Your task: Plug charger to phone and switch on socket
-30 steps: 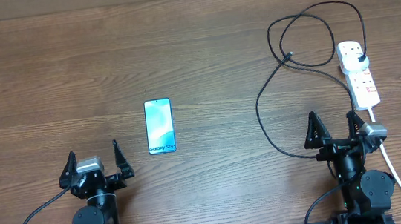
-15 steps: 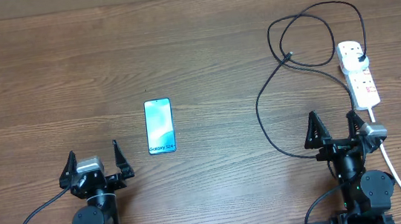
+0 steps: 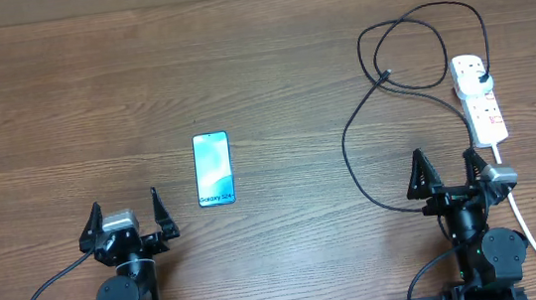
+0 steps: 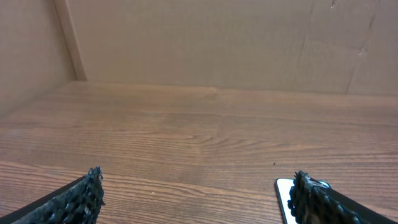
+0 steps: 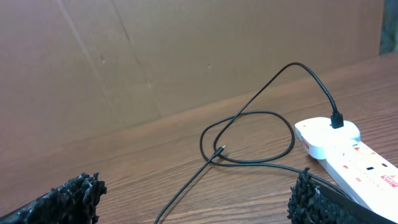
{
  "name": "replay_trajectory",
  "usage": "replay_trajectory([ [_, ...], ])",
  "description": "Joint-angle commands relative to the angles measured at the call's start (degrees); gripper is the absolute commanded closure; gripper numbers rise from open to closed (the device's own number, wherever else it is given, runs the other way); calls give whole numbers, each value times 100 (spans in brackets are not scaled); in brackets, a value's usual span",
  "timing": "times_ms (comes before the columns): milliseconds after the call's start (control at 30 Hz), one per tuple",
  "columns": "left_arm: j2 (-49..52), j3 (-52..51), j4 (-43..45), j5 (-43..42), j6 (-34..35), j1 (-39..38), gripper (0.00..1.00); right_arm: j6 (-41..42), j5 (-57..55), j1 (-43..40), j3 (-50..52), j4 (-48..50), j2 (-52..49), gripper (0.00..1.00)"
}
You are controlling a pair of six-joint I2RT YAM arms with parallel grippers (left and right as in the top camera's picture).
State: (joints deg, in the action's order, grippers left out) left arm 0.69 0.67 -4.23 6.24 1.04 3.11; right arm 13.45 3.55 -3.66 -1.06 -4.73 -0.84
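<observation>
The phone [image 3: 213, 169] lies flat left of centre, its teal screen up; its corner shows behind the right finger in the left wrist view [image 4: 285, 188]. The black charger cable [image 3: 347, 142] loops at the right, its connector tip [image 3: 386, 77] free on the table, its plug [image 3: 481, 78] in the white socket strip [image 3: 479, 98]. The cable [image 5: 249, 115], tip [image 5: 219, 149] and strip [image 5: 348, 155] show in the right wrist view. My left gripper [image 3: 123, 220] is open and empty, near the front edge left of the phone. My right gripper [image 3: 445, 176] is open and empty, in front of the strip.
The strip's thick white cord [image 3: 531, 227] runs to the front right, past my right arm. Brown cardboard walls [image 4: 199, 37] enclose the wooden table at the back and left.
</observation>
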Motion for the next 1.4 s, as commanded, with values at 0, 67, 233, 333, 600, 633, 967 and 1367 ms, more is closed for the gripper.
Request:
replay_trajectory([
  [0,-42,-33,24,-28,-127,24,0,-44,-72,-4,61,15,68,0],
  [67,-42,-33,24,-28,-127,24,1,-44,-74,-4,61,15,68,0],
  [233,-42,-33,20,-164,-28,22,0,-44,-72,-4,61,15,68,0],
  [333,-42,-24,-22,-389,-24,24,0,-44,-74,-4,61,13,68,0],
  [600,-39,319,-470,-883,-17,24,1,-44,-74,-4,61,15,68,0],
  [633,-37,431,-643,-883,-17,24,0,-44,-74,-4,61,15,68,0],
  [967,181,1812,-1827,-881,-15,24,1,-44,-74,-4,61,15,68,0],
  [1367,2634,3864,-2664,-1259,-17,24,1,-44,-72,-4,61,15,68,0],
])
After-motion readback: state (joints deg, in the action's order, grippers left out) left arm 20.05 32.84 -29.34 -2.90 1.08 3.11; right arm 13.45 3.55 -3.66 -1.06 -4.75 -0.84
